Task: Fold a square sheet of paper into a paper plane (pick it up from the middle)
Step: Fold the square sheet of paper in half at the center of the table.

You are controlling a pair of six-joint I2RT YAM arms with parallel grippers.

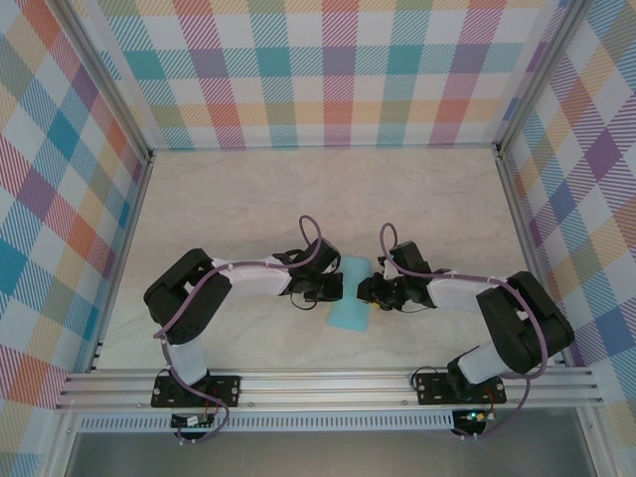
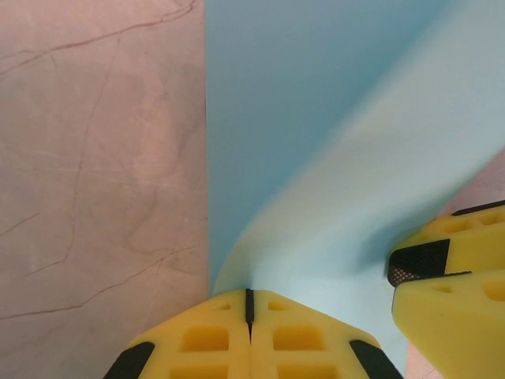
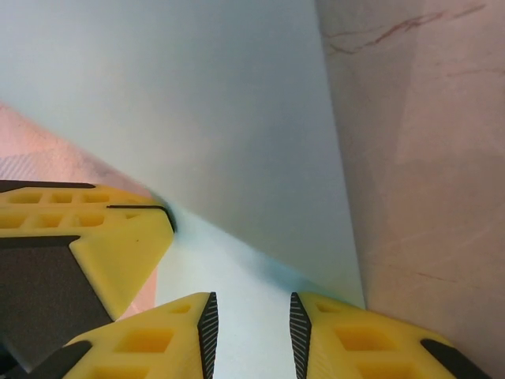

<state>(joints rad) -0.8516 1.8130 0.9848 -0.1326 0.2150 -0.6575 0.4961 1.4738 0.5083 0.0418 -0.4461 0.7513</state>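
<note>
Paper (image 1: 350, 298), a narrow light-blue strip from above, lay mid-way across the table (image 1: 248, 199) between both hands, its long axis running away from the arm bases. The left hand (image 2: 249, 304) was shut, pinching its left edge and curling a flap upward. The right hand (image 3: 252, 316), equally near, stood partly open over the opposite edge, gripping nothing.

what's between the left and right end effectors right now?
The light-blue sheet of paper spans the gap between the left end effector and the right end effector, seen in the top view.
</note>
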